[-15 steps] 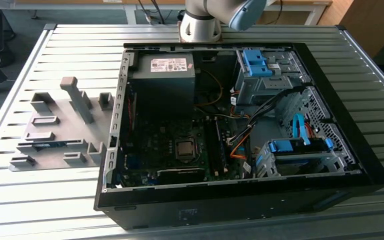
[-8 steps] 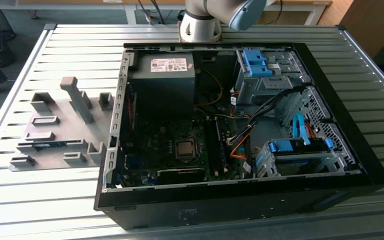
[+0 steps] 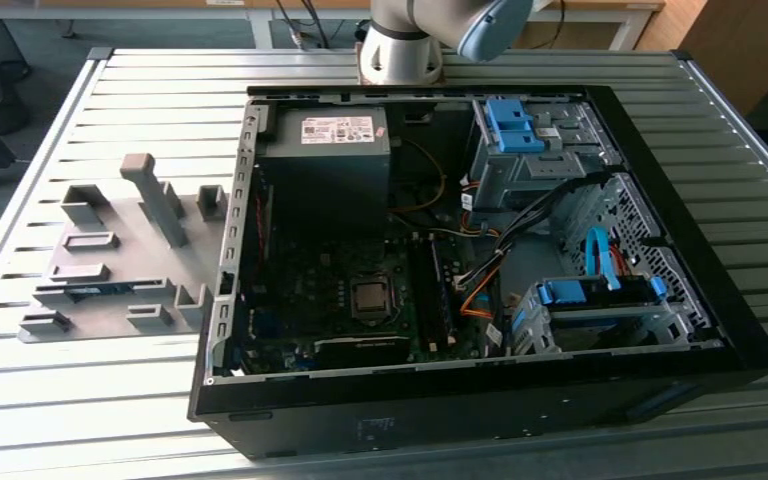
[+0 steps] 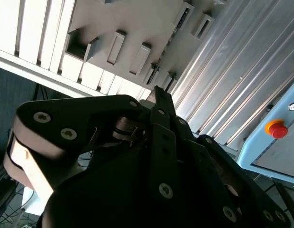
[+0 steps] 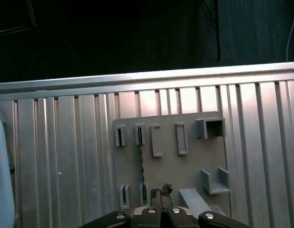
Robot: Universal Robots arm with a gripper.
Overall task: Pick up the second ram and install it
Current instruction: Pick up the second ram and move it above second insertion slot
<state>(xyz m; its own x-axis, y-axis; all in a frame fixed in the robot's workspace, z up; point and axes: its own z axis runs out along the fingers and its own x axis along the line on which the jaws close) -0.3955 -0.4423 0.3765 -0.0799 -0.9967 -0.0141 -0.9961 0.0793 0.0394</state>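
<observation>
Dark second ram slotted in grey tray, near claw

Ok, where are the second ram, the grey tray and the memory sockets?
second ram (image 5: 141,166): first wrist view, mid-edge.
grey tray (image 3: 131,275): exterior view, bare base.
memory sockets (image 3: 428,295): exterior view, mid-length.

second ram, thin dark stick (on edge), in grey tray

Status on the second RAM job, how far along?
Done: nothing visible yet. The thin dark blue-green memory stick stands on edge in the grey plastic slotted tray. In hand: the black gripper hangs over the tray, clear of the stick. Left: pickup, then seating in the open black computer case.
</observation>
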